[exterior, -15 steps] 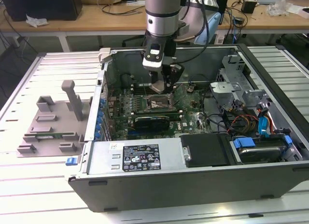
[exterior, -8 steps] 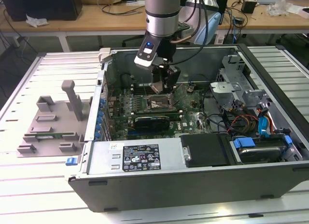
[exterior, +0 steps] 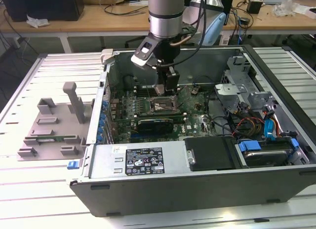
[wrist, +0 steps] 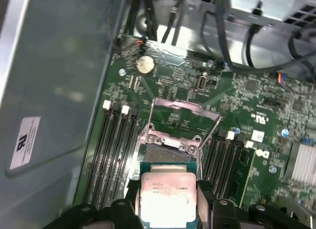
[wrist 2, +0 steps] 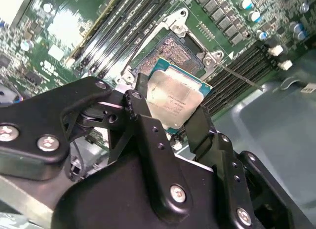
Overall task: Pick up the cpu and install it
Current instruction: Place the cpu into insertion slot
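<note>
Black metal fingers [wrist 2: 148, 125] of the gripper [wrist 2: 170, 110] are closed to the cpu's [wrist 2: 174, 95] width, pinching two opposite edges. Square and flat, its dull silver lid faces away from the green board [wrist 2: 59, 36], just above the open socket [wrist 2: 173, 49].

The cpu [wrist 2: 175, 103] is dull silver with a teal rim; the pincer [wrist 2: 169, 110] is black. Under the cpu, the board [wrist: 256, 100] is green with black slots [wrist: 111, 150]. The case [exterior: 197, 189] is grey, the tabletop [exterior: 29, 189] white and ribbed.
</note>
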Controlling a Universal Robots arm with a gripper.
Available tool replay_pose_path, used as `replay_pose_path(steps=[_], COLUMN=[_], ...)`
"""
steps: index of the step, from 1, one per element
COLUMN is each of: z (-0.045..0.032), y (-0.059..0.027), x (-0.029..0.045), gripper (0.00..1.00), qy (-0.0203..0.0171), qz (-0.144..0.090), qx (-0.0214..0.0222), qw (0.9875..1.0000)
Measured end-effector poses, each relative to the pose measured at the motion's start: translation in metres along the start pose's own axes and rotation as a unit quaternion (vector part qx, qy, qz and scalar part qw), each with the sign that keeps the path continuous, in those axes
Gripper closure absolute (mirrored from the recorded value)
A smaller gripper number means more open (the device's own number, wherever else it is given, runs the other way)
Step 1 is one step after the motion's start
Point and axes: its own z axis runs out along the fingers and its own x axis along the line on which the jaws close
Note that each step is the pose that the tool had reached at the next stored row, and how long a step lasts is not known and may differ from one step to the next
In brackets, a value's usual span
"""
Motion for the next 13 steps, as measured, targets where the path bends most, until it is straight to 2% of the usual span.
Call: replay_pose_path(steps=[4,5,8,13], z=[0.0007,0.0013,0.0039,0.0108], y=[0.0000,0.0000,-0.0001,-0.0004], x=[0.0000,0.0000,0.0000,0.0000], gripper=[0.45,0.45,0.45,0.45], qy=[-0.0007,-0.0011,-0.0021,-0.0034], qz=[0.033,0.054,0.094,0.096], qx=[-0.0001,-0.0002,-0.0003,-0.0010], qw=[0.9995,0.9986,0.9956,0.9954])
